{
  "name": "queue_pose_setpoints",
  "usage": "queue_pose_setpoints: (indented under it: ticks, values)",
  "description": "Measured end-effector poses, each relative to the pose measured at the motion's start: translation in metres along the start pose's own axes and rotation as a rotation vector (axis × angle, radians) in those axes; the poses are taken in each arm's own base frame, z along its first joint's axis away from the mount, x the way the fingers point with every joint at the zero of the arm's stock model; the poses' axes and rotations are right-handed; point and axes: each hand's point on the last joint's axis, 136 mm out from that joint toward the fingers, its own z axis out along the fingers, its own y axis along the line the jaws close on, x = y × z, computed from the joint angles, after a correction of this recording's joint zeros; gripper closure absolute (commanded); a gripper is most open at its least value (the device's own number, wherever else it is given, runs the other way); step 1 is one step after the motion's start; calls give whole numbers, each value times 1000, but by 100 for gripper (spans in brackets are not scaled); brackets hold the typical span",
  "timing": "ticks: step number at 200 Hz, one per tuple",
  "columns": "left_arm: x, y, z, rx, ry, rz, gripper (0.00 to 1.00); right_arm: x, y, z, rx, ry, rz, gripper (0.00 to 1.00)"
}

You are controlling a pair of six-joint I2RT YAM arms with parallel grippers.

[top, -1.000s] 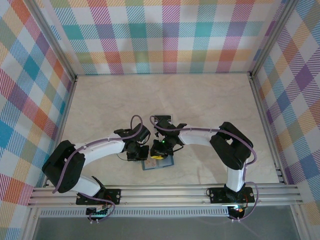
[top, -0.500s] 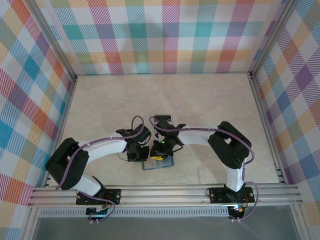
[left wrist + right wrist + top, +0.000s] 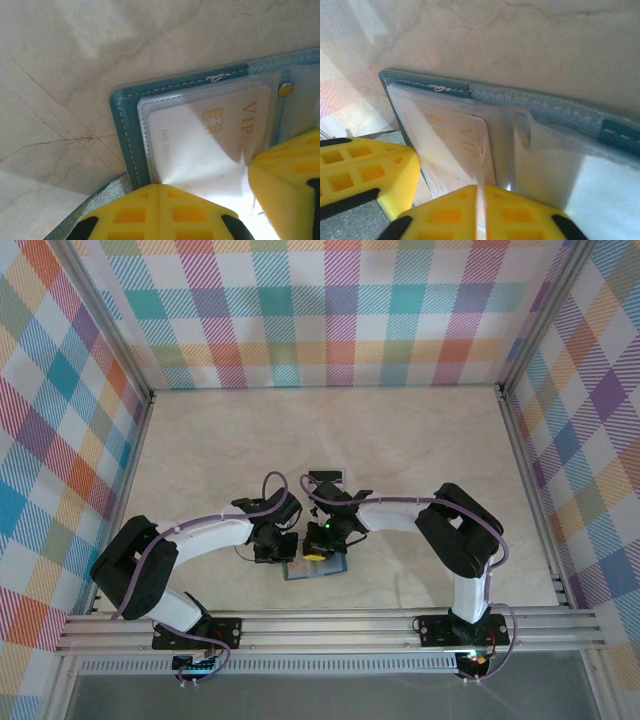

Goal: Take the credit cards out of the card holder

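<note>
The teal-blue card holder (image 3: 331,569) lies open on the table just in front of the arm bases. In the left wrist view its stitched edge (image 3: 127,125) frames a clear sleeve over a pale credit card (image 3: 200,135) with a gold chip. My left gripper (image 3: 159,187) is shut, its tips resting on the holder's near-left edge. My right gripper (image 3: 481,192) is partly open around the thin edge of a credit card (image 3: 452,145) that sticks up from the card holder (image 3: 535,102). The two grippers (image 3: 272,552) (image 3: 318,552) sit almost side by side.
A small dark-edged rectangle (image 3: 325,477) lies on the beige table (image 3: 400,440) just behind the right wrist. Plaid walls close in the back and both sides. A metal rail (image 3: 330,625) runs along the near edge.
The right jaws have narrowed around the card's edge. Both arms have hardly moved, and the left gripper stays shut on the holder.
</note>
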Motion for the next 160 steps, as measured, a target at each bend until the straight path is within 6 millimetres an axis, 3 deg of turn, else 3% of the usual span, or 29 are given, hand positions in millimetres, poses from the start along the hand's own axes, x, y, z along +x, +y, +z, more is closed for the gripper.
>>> queue_pose_setpoints:
  ticks: [160]
  values:
    - [3,4,2,-10,6,-2,90,2,-11,-15,140,-35,-21,67]
